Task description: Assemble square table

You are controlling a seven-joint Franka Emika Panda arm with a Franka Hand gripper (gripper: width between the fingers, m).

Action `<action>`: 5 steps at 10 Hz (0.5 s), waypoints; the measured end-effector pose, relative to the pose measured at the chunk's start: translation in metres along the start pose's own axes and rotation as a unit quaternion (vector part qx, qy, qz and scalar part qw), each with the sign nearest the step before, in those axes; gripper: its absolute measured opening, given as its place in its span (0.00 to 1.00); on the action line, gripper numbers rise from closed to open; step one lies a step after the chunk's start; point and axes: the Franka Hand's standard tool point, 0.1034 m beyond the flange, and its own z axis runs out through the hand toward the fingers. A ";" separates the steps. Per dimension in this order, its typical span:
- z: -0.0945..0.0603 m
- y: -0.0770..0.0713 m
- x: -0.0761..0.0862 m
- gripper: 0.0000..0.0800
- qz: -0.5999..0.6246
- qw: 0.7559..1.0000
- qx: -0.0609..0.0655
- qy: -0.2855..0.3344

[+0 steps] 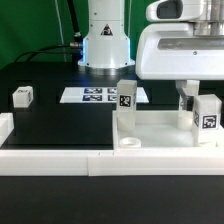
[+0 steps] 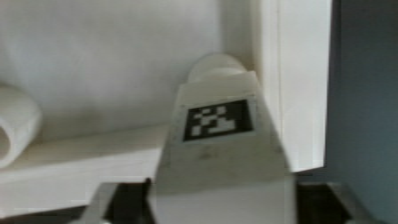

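The gripper (image 1: pixel 190 100) is seen at 2 o'clock in the exterior view, hanging over the far right part of the slab (image 1: pixel 160 128). In the wrist view the gripper (image 2: pixel 217 196) is closed narrowly on a leg (image 2: pixel 215 120). Its dark fingers (image 2: pixel 128 198) are set against both sides of the leg's near end, and no gap can be made out between pad and leg. The leg's tag is turned toward the wrist camera, and the slab's raised wall (image 2: pixel 285 80) is seen close behind the leg.

In the exterior view this leg (image 1: pixel 207 115) is seen upright at 4 o'clock from the fingertips, touching them. It stands at the slab's right end with its tag toward the camera. Whether its foot rests on the slab cannot be told.

The slab is laid on the black table (image 1: pixel 60 125) at 4 o'clock in the picture, directly at 6 o'clock from the gripper. A second leg (image 1: pixel 126 98) is stood upright at the slab's left end, at 9 o'clock from the gripper and well apart from it. A third leg (image 1: pixel 22 97) is placed alone on the table at the picture's 9 o'clock edge. The marker board (image 1: pixel 100 95) is laid flat at 11 o'clock from the slab. The border wall (image 1: pixel 100 160) is run across the table, at 6 o'clock.
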 end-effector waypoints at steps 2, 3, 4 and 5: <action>0.000 -0.001 -0.001 0.36 0.085 0.996 0.001 -0.001; 0.001 0.000 -0.001 0.36 0.126 0.992 0.002 -0.003; 0.002 0.001 -0.002 0.36 0.190 0.982 0.002 -0.004; 0.002 0.002 -0.003 0.36 0.283 0.959 0.003 -0.006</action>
